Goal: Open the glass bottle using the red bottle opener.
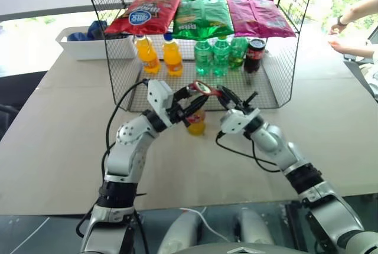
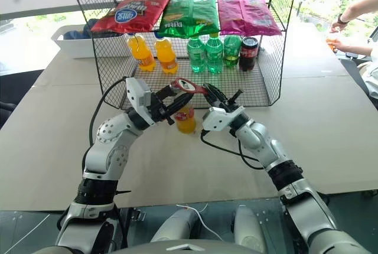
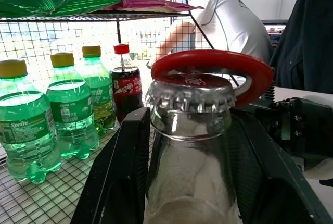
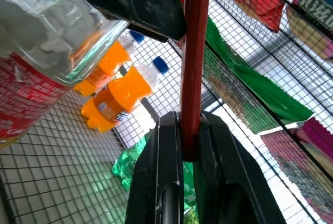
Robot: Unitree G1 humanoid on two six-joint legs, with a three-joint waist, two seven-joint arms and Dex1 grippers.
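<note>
1. I see my left tool (image 1: 190, 107) clamped on the neck of the glass bottle (image 1: 196, 121), one finger (image 3: 117, 172) on each side, holding it over the bench (image 1: 59, 147) in front of the wire rack (image 1: 118, 82).
2. My right tool (image 1: 223, 95) is pinched together on the handle of the red bottle opener (image 1: 206, 88).
3. The opener's ring sits at the bottle's metal cap (image 3: 190, 92), just above and behind it in the left wrist view; I cannot tell whether it has hooked the rim.
</note>
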